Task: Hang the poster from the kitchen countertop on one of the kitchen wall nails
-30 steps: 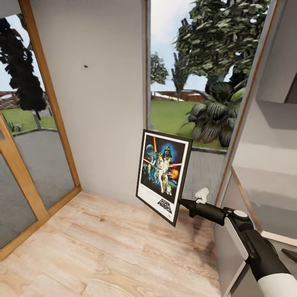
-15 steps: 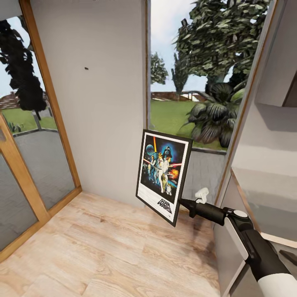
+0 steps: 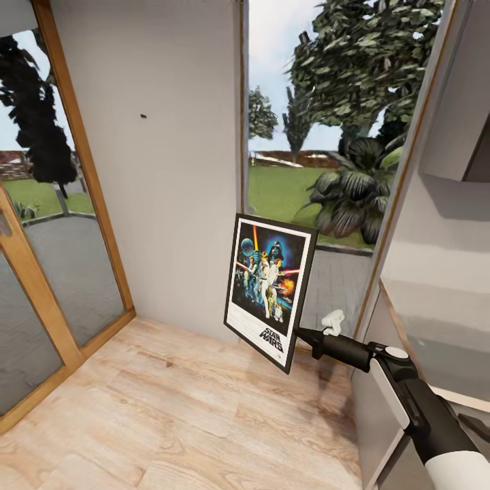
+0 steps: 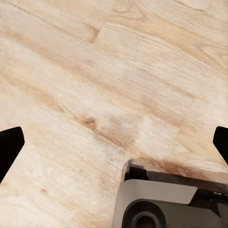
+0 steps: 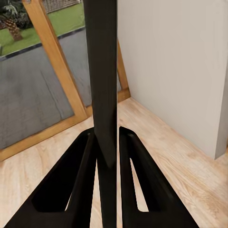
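**Fingers clamped on the poster, wall nail above**

Fingers (image 5: 85,171) of our right gripper (image 5: 108,156) press against both faces of the poster's (image 3: 267,289) black frame, which we see edge-on between them in the right wrist view; the jaws are closed to the frame's thickness and hold it.

Taking the poster as our landmark, and going from largest to smallest: behind it stands the pale grey wall (image 3: 170,170), a plain panel rising well above the poster's top edge. Below the poster lies the light wooden floor (image 3: 170,422), running up to the foot of that wall. To the poster's left is a wooden-framed glass door (image 3: 61,224) with lawn and paving outside. Behind the poster's upper right corner a window (image 3: 327,136) shows trees and a dark leafy plant. Our right arm (image 3: 408,401) reaches the poster from its lower right, meeting the frame's right edge near the bottom corner. The poster is held upright in the air, slightly tilted, clear of the floor and apart from the wall. High above and to the left of the poster, a wall nail (image 3: 143,116) shows as a tiny dark speck.

Our left gripper (image 4: 114,145) hangs over the floor with its dark fingertips (image 4: 9,147) spread wide and nothing between them.
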Tool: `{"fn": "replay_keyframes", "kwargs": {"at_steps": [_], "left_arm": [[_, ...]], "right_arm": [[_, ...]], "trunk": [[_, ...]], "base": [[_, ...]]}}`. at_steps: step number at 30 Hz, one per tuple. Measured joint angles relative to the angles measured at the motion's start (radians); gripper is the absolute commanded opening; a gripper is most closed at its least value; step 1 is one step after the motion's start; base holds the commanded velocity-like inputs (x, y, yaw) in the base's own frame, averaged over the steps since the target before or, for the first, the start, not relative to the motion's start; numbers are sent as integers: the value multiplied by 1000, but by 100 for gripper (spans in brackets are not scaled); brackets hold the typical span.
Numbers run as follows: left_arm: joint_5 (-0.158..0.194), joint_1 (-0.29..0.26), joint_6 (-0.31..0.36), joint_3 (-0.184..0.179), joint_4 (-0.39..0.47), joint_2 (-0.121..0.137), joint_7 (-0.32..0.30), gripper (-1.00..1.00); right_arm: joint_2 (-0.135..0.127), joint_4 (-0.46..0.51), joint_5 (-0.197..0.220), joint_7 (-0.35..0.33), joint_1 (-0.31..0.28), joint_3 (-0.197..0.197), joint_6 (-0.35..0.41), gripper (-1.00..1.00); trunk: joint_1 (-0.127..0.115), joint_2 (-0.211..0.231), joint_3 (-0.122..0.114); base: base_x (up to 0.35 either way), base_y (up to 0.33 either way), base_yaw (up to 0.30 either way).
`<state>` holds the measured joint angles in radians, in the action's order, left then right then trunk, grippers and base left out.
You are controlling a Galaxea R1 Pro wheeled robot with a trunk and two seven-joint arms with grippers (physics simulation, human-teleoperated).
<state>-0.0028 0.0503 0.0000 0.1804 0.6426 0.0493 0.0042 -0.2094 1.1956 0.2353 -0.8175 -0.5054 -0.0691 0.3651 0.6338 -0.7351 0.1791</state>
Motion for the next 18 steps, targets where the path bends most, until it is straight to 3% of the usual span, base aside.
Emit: {"fn": "replay_keyframes", "kwargs": {"at_steps": [18], "left_arm": [[0, 0, 0, 0, 0, 0, 1, 100]], "right_arm": [[0, 0, 0, 0, 0, 0, 1, -100]], "trunk": [[-69, 126, -57]], "base": [[0, 0, 0]]}}
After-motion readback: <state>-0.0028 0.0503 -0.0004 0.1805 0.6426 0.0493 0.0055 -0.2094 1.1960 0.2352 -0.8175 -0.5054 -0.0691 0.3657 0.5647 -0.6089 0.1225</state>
